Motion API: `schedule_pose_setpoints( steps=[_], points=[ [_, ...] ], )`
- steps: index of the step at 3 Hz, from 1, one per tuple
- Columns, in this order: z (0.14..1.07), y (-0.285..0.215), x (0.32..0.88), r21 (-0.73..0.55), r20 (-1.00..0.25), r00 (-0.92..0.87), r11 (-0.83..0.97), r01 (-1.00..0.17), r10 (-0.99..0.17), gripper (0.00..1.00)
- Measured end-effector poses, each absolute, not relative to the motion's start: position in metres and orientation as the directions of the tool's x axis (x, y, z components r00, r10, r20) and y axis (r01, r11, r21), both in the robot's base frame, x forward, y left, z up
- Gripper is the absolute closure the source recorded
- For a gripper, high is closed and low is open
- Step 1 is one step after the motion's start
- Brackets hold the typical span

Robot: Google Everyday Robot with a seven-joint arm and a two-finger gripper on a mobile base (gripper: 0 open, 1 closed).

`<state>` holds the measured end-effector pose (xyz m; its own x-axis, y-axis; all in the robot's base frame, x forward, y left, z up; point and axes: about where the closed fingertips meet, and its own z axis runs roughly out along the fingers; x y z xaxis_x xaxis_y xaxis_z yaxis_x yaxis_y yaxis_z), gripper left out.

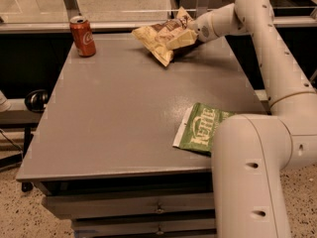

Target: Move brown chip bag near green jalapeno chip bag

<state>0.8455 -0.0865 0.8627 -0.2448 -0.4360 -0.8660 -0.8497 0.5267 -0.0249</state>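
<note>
Closing on the brown chip bag (158,37)
My fingers (190,29) are closing around its end over the table's (114,113) far edge.

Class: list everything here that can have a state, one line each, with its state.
gripper: against the brown bag's right end, over the far side of the table.
brown bag: puffy, tilted.
green bag: flat, near the right edge, partly hidden by the arm.
can: upright, far left corner.
</note>
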Motion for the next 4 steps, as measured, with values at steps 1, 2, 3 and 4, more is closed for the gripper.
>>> schedule_pose_setpoints(
  steps=[1, 2, 3, 4],
  points=[
    [0.885, -0.091, 0.836, -0.042, -0.884, -0.201, 0.500, -0.865, -0.422, 0.65],
    [0.918, -0.108, 0.807, -0.084, -0.891, -0.136, 0.451, -0.889, -0.434, 0.88],
    [0.942, -0.130, 0.768, -0.132, -0.872, -0.082, 0.394, -0.910, -0.482, 1.00],
    [0.947, -0.144, 0.731, -0.171, -0.830, -0.050, 0.338, -0.926, -0.555, 1.00]
  ],
)
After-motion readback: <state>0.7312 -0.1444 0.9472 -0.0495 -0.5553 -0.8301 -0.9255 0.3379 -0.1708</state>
